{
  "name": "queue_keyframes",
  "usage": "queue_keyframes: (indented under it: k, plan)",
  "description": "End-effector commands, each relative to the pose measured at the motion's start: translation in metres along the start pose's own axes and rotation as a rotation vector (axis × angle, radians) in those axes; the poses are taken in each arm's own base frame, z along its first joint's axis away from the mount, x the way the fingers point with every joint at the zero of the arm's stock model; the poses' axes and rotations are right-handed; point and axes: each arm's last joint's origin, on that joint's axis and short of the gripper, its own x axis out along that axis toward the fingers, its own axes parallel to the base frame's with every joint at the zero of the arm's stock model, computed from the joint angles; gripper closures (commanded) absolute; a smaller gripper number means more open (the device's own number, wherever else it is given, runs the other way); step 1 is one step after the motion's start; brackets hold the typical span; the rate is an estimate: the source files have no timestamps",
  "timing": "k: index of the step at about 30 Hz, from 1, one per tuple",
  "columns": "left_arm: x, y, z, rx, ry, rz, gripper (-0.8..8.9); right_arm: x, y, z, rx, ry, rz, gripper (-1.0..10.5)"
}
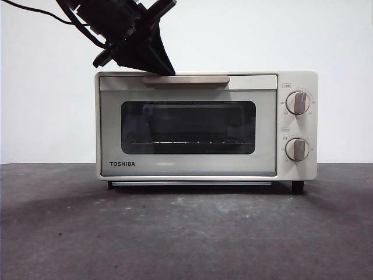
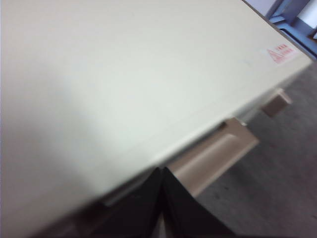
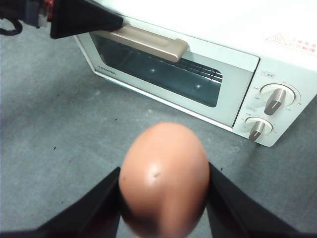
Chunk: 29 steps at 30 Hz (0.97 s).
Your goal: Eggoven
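The cream Toshiba toaster oven [image 1: 186, 166] stands on the table with its glass door closed. My left gripper [image 1: 166, 71] comes down from the upper left, and its shut jaws touch the left end of the beige handle [image 1: 186, 80]. In the left wrist view the jaw tips [image 2: 162, 171] meet at the edge of the oven top, just behind the handle [image 2: 218, 156]. My right gripper [image 3: 163, 171] is shut on the reddish-brown egg [image 3: 163, 183], held above the table in front of the oven [image 3: 208, 64]. The right wrist view also shows the left gripper [image 3: 119, 22] at the handle [image 3: 148, 42].
Two knobs [image 1: 298, 102] [image 1: 297, 149] sit on the oven's right panel. A wire rack shows behind the dark window [image 1: 186, 128]. The grey tabletop [image 1: 186, 233] stretches in front of the oven. A white wall is behind.
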Motion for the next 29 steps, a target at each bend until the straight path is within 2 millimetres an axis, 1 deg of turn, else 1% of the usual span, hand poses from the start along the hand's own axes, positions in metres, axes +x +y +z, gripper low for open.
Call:
queue_keyframes:
  k: [1,4,7,11,16,20,22,24,26,29]
  plan:
    - [0.01,0.001,-0.002,0.02,0.019,0.013,8.06,-0.002,0.002,0.003,-0.012,-0.017,0.008,9.4]
    - [0.011,0.0,-0.004,0.018,0.037,0.009,8.06,-0.002,0.002,0.003,-0.012,-0.017,0.008,9.4]
    - [0.012,-0.006,-0.009,0.025,0.084,-0.002,8.07,-0.002,0.002,0.003,-0.012,-0.019,0.008,9.4]
    - [0.015,-0.022,-0.021,0.072,0.185,-0.033,8.07,-0.002,0.002,0.003,-0.018,-0.023,0.009,9.4]
    - [0.016,-0.042,-0.034,0.087,0.295,-0.074,8.07,-0.002,0.002,0.004,-0.024,-0.026,0.008,9.4]
    - [0.01,-0.057,-0.041,0.078,0.37,-0.141,8.07,-0.002,0.002,0.004,-0.025,-0.027,0.008,9.4]
    - [0.005,-0.063,-0.041,0.069,0.382,-0.171,8.07,-0.002,0.001,0.004,-0.027,-0.029,0.001,9.4]
    - [-0.006,-0.069,-0.037,0.061,0.368,-0.187,8.07,-0.002,0.0,0.005,-0.025,-0.035,-0.008,9.4]
    - [-0.027,-0.074,-0.028,0.054,0.32,-0.194,8.07,-0.001,-0.002,0.006,-0.017,-0.041,-0.019,9.4]
    - [-0.071,-0.075,-0.009,0.057,0.189,-0.195,8.07,0.004,-0.005,0.009,0.001,-0.042,-0.009,9.4]
